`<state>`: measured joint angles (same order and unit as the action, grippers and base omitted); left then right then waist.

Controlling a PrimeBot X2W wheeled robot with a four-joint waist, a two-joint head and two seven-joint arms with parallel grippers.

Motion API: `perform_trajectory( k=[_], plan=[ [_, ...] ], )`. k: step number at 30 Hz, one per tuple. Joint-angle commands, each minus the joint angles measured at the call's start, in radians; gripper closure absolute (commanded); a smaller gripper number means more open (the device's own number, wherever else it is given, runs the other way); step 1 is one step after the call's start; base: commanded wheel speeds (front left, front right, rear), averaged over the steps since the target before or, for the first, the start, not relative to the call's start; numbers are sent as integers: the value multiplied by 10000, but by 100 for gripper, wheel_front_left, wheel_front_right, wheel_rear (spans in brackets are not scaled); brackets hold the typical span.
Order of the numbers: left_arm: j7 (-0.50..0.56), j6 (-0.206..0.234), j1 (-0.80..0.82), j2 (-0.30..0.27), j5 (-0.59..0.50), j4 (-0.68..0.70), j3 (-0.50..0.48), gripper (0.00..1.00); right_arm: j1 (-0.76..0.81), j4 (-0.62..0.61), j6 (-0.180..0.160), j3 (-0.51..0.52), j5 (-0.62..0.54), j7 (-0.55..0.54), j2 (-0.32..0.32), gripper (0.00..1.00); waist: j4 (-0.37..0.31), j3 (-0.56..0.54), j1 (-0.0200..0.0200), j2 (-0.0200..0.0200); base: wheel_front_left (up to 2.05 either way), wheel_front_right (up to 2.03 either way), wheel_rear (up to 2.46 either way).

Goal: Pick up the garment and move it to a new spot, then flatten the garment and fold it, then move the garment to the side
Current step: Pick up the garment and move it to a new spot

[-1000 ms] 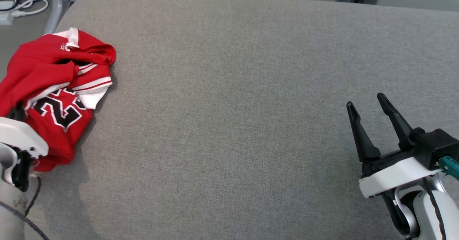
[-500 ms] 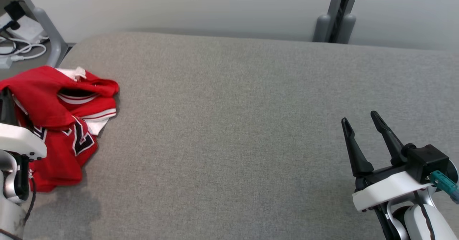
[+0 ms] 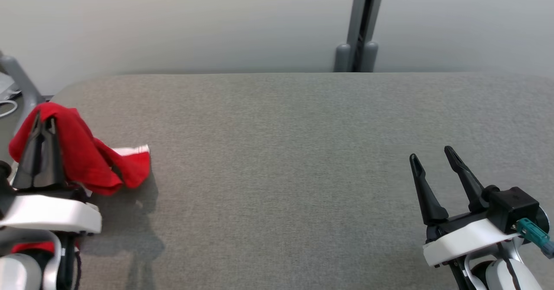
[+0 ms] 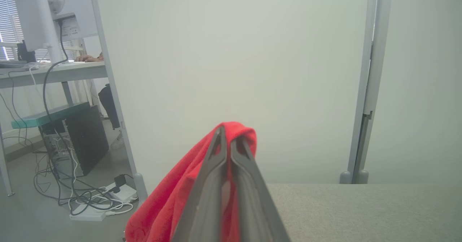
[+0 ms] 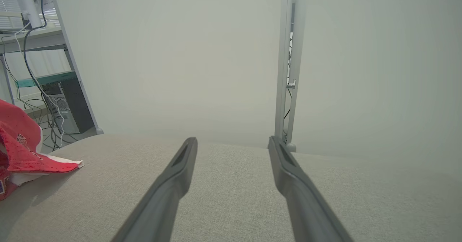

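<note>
The garment is a red jersey with white trim, bunched at the far left of the grey padded table. My left gripper is shut on the garment and holds a fold of it raised, with red cloth draped over the fingertips. Part of the garment still trails on the table surface. At the lower right, my right gripper hovers over the table, open, with nothing between its fingers.
A pale partition wall with a grey post stands behind the table. To the left, past the table's edge, stand a desk, a computer tower and loose cables on the floor. A hand rests on the desk.
The head camera has tilted up, bringing the wall into view. My left gripper has lifted part of the garment off the table, so the jersey's number no longer shows. The right gripper has stayed open.
</note>
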<state>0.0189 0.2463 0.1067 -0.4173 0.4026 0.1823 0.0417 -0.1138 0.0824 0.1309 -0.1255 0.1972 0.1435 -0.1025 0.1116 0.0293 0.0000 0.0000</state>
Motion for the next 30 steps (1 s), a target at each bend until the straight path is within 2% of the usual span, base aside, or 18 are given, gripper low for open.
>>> perform_trajectory(
  k=[1,6,10,11,15,22,30],
  plan=[
    [123,113,-147,24,-217,549,188,100,60,-93,-3,59,-47,-40,-14,0,-326,-14,0,0,0,0,0],
    [380,157,-76,364,-551,1509,1037,100,-79,-294,-3,1,3,-92,35,0,-1070,219,0,0,0,0,0],
    [426,-117,384,690,-586,1515,1760,100,-227,-417,-3,-132,25,-99,71,0,-1823,454,0,0,0,0,0],
    [426,-117,384,690,-586,1515,1760,100,-227,-417,-3,-132,25,-99,71,0,-1823,454,0,0,0,0,0],
    [497,-504,959,1078,-648,1195,2623,100,-404,-488,-3,-192,83,-36,87,0,-2609,778,0,0,0,0,0],
    [528,-1377,2364,1680,-818,-254,3891,100,-742,-454,-3,-126,209,137,157,0,-3780,1547,0,0,0,0,0],
    [93,-2061,3238,2625,-641,-2697,4811,100,-1078,-140,-3,-127,393,479,282,0,-4572,2336,0,0,0,0,0]
  ],
)
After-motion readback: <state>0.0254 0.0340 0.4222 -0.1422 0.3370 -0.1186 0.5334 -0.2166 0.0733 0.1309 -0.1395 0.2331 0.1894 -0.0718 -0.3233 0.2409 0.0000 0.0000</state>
